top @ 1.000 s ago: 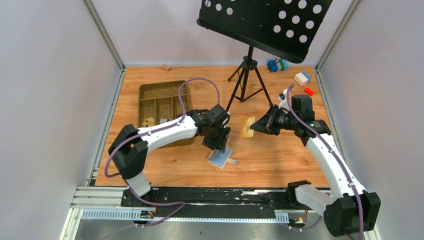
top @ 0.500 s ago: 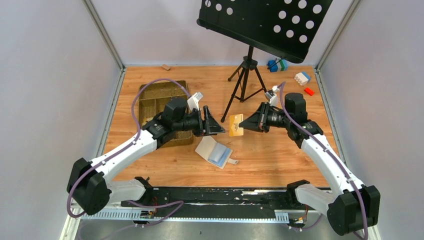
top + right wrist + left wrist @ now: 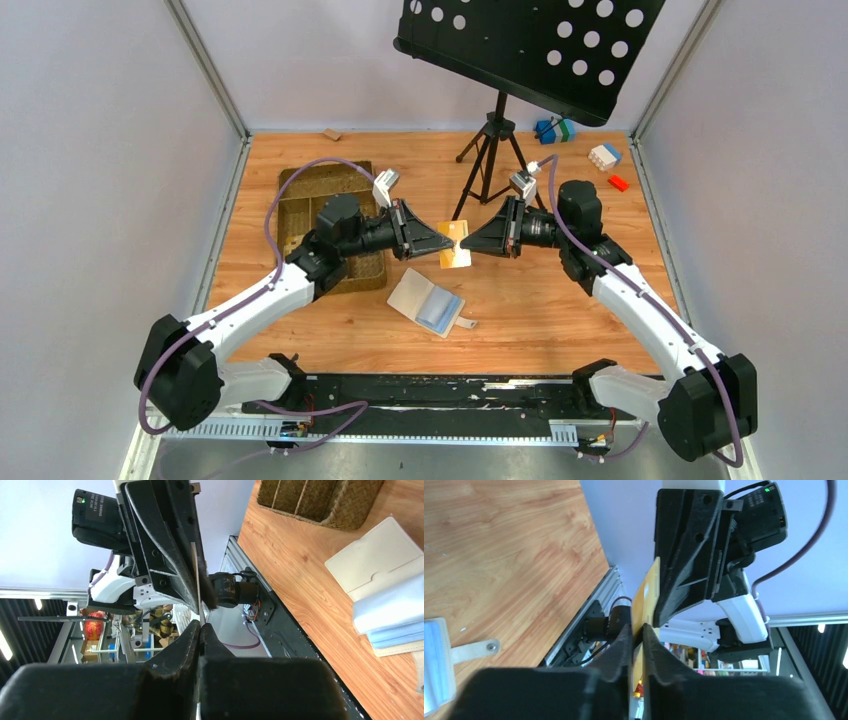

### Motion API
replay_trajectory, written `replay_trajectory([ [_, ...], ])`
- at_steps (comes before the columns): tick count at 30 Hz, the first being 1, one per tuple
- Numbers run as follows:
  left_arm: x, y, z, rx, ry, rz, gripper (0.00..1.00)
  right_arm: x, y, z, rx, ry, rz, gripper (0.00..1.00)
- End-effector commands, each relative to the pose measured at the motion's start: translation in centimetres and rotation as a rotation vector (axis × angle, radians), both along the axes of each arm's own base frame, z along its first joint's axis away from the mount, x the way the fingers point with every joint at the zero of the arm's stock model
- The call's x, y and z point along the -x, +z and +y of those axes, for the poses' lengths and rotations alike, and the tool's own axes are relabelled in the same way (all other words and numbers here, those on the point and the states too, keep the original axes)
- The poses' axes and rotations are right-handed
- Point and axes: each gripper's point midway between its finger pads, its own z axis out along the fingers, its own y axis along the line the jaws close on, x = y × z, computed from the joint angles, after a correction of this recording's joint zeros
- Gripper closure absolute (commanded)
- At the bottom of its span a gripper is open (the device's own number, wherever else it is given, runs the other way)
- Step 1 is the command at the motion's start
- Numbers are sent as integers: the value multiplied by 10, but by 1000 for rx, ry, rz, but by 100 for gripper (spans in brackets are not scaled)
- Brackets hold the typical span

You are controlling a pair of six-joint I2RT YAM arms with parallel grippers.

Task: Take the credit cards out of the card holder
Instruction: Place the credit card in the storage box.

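Both arms are facing each other nose to nose above the table (image 3: 560, 310), and the orange card (image 3: 455, 250) is hanging between them. It is clear of the holder (image 3: 430, 303), which is lying open on the wood just below with its blue lining up.

The right gripper (image 3: 468, 243) is pinching the card, its fingers (image 3: 182, 642) pressed flat on it. The left gripper (image 3: 444, 240) is straddling the opposite edge. Its fingers (image 3: 623, 642) are sitting either side with only a sliver of gap, and I cannot tell whether they are biting.

This is looking like a hand-over, so the order is mattering. The left is needing a firm, square pinch well onto the card's face before the right lets go. Releasing too soon is risking a drop, and pulling while both are clamping is risking a bent or twisted card. After that, the left should be drawing straight away along the card's plane.
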Motion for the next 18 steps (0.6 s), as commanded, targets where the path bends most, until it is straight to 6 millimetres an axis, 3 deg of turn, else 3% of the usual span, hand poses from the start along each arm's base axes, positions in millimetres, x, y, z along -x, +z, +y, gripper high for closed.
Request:
replay_trajectory([
  [1,-2,12,4,52,3,-30,95,-1,15,6,-50,26,-48,97],
  [2,-4,11,7,54,19,-26,100,-2,12,5,-37,19,-42,85],
  [3,-6,11,11,52,40,-25,100,-4,6,4,-7,3,-29,64],
  [5,-13,5,24,15,85,-21,100,-7,-3,0,54,-30,-13,43],
  [7,-21,-17,48,-112,143,7,100,-12,-14,-6,116,-75,6,37],
  [10,-35,-47,108,-385,262,27,100,-18,-27,-16,206,-132,24,26],
  [13,-34,-74,169,-656,326,76,100,-23,-36,-22,294,-144,30,25],
  [18,-16,-109,282,-1311,430,209,100,-26,-38,-22,340,-123,35,26],
])
